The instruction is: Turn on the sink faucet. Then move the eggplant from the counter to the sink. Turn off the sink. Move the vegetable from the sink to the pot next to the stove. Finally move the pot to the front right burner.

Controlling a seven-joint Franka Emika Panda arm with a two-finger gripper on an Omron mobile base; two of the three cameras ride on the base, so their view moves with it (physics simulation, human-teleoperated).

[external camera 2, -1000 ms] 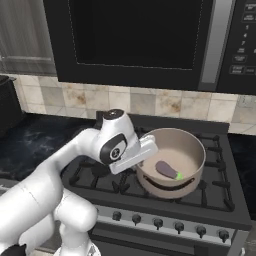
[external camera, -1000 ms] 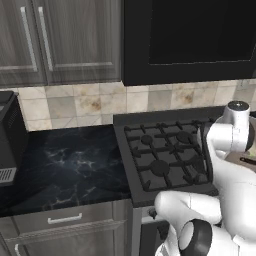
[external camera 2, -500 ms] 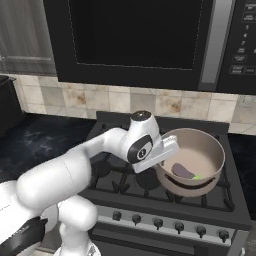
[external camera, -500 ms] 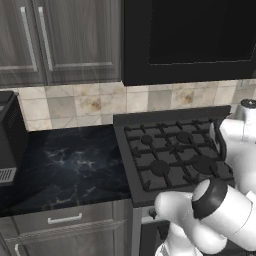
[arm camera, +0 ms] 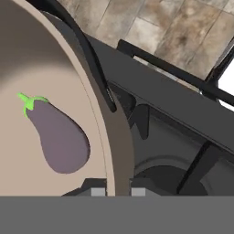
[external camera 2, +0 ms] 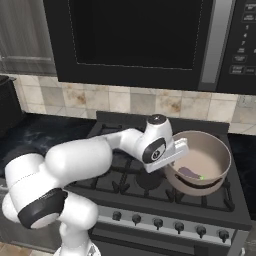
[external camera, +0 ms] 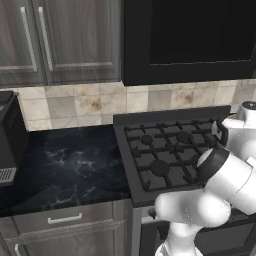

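A tan pot sits slightly tilted over the right front part of the black stove. The small purple eggplant with a green stem lies inside it. My gripper is shut on the pot's left rim. In the hand view the pot's rim runs between the two fingertips of my gripper, and the eggplant lies on the pot's floor to the left. I cannot tell whether the pot's base touches the grate. The stove adjoins the black marble counter.
A black microwave hangs low over the stove, with a tiled backsplash behind. A row of knobs lines the stove's front. A dark appliance stands on the counter's left end. Grey cabinets hang above.
My arm has swung right across the stove, carrying the pot with the eggplant from the stove's middle to its right side.
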